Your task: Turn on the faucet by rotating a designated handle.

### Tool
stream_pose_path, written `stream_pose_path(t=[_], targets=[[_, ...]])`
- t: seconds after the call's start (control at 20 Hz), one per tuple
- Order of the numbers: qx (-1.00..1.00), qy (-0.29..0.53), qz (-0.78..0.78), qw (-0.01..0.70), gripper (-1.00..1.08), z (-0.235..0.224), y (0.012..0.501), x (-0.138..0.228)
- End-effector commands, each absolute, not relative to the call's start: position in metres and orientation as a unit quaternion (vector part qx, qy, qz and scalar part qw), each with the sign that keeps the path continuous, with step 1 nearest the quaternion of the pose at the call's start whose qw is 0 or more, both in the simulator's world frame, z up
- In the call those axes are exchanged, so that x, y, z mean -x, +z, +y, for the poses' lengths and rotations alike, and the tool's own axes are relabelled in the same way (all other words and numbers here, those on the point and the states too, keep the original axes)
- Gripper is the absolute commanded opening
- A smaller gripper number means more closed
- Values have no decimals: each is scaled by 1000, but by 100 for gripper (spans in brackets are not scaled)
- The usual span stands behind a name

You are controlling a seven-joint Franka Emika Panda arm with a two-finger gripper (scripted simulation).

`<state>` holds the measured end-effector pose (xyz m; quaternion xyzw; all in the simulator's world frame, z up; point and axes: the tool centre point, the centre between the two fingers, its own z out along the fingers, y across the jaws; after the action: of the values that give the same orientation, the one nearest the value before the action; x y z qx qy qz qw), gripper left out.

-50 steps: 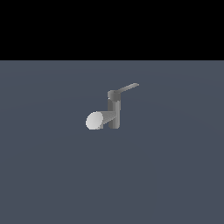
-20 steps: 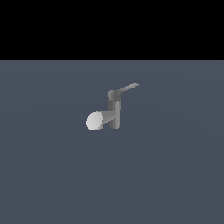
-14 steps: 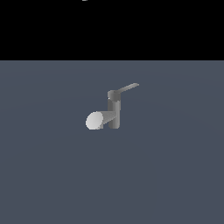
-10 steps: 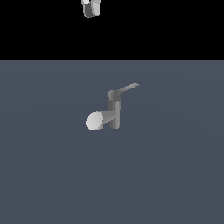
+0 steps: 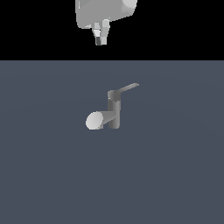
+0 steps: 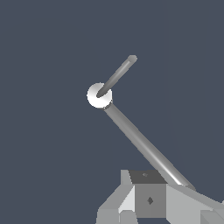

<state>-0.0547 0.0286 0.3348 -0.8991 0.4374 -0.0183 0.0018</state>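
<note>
Jaws close together, holding nothing; gripper [image 5: 101, 38] hangs high above the faucet [image 5: 113, 110], well apart. Handle [image 5: 127, 88] lies below the jaws, toward the exterior view's right, long axis slanting up-right off the cap. Approach likely down, to that view's right and away from its camera.
</note>
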Motion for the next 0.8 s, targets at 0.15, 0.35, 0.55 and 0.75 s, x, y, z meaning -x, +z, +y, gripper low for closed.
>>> stream_pose_path(t=[0.15, 0.35, 0.55, 0.75], targets=[[866, -15, 499, 2, -100, 16, 308, 27], [839, -13, 544, 2, -100, 4, 288, 7], [808, -11, 590, 1, -100, -12, 267, -12], [771, -8, 636, 0, -100, -30, 245, -30]])
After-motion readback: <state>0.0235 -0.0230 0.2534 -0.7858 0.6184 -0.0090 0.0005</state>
